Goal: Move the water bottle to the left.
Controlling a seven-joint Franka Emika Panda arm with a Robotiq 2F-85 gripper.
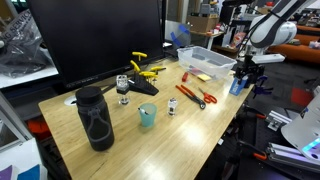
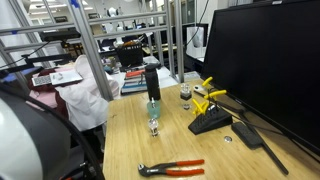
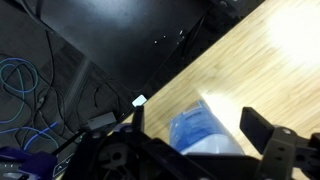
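In an exterior view, the gripper (image 1: 245,72) hangs just over the small blue water bottle (image 1: 238,85), which stands upright at the right edge of the wooden table (image 1: 200,125). A big black bottle (image 1: 95,118) and a teal cup (image 1: 147,116) stand well apart from it, near the front

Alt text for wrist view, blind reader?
The water bottle, translucent blue, sits between the open fingers of the end effector at the bottom of the frame. It stands near the edge of a light wooden table; beyond the edge, dark floor with blue cables.
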